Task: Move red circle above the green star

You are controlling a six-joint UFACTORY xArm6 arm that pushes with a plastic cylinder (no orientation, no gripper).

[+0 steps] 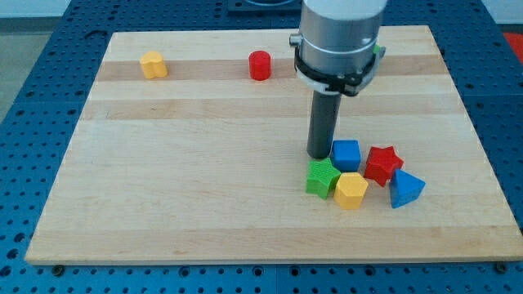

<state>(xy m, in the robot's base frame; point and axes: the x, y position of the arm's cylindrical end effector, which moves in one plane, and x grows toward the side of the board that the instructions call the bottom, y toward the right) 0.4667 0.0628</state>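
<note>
The red circle (260, 65) stands near the view's top, left of the arm's body. The green star (323, 177) lies low and right of centre, in a cluster with other blocks. My tip (319, 155) rests on the board just above the green star and just left of the blue cube (346, 154). The red circle is far up and to the left of the tip.
A yellow hexagon (351, 190), a red star (382, 164) and a blue triangle (405, 189) crowd right of the green star. A yellow block (153, 64) sits at the top left. The wooden board (180, 180) lies on a blue perforated table.
</note>
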